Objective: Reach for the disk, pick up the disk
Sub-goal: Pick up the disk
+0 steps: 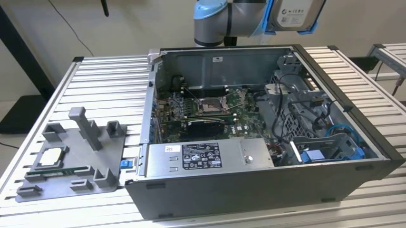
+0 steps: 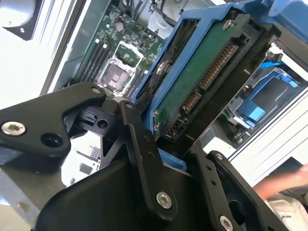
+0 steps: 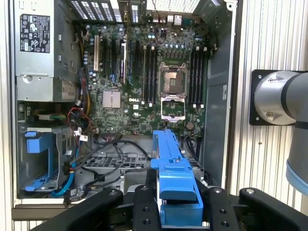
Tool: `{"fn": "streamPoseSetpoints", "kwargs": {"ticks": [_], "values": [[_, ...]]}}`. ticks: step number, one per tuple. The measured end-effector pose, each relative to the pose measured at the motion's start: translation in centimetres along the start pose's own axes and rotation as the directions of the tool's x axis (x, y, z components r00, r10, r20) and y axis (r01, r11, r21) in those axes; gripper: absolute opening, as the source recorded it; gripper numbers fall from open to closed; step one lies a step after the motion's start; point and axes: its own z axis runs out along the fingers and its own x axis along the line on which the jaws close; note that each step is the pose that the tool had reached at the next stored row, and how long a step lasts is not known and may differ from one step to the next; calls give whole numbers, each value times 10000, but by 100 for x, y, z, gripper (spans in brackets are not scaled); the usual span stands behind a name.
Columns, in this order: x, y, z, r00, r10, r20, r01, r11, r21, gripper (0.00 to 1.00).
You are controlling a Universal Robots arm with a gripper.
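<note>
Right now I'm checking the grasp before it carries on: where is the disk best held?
By its blue side rails, as now: the gripper is shut on the disk across its thin edges, close beside the connectors. The rails give flat parallel faces, sparing the exposed green circuit board.

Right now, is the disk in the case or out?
Out: the disk hangs in the gripper above the open computer case.

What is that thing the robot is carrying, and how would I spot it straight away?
Find the open computer case on the slatted table, then look above its back wall to the arm's gripper. Clamped there is the disk: a flat silver hard drive with a white label, framed by blue rails. Unlike the long grey metal box inside the case, it hangs in the air.
</note>
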Motion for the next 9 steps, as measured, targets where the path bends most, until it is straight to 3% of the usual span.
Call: {"fn": "streamPoseSetpoints", "kwargs": {"ticks": [9], "values": [[109,0,-6,10000,0,1,0,10000,0,0]]}}
